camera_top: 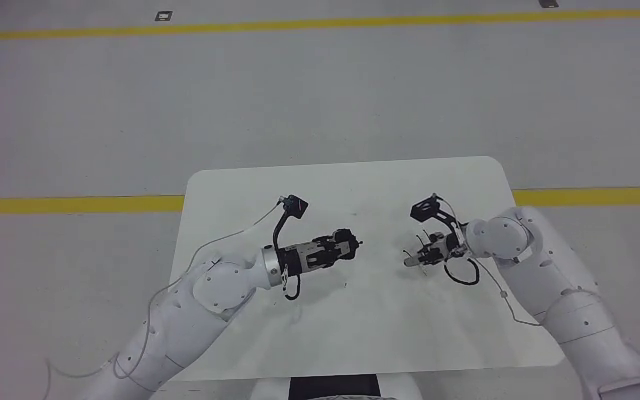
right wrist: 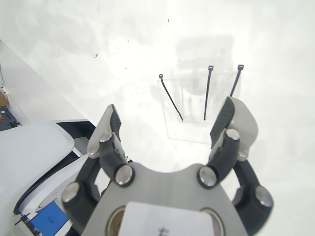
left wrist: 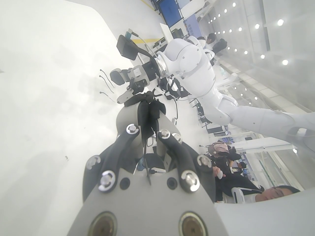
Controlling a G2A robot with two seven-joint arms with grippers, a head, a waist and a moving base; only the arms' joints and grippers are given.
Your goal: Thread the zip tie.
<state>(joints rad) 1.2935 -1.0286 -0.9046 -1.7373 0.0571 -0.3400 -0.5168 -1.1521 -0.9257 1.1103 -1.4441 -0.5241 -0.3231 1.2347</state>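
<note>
My left gripper (left wrist: 147, 105) is shut on a black zip tie (left wrist: 148, 170). Its thin strap runs back between the fingers toward the wrist. In the top view this gripper (camera_top: 351, 244) is over the middle of the white table (camera_top: 240, 200), pointing at my right gripper (camera_top: 419, 257). My right gripper (right wrist: 169, 105) stands open just above three more black zip ties (right wrist: 208, 92), which rest side by side on a clear holder (right wrist: 187, 131). The left wrist view shows the right gripper (left wrist: 120, 88) beside those loose ties (left wrist: 106, 78). Nothing is between its fingers.
A few small dark specks (right wrist: 96, 55) lie on the table. The table's near edge (right wrist: 44, 84) runs close to my right arm. Bare tabletop lies behind and to the left of both grippers.
</note>
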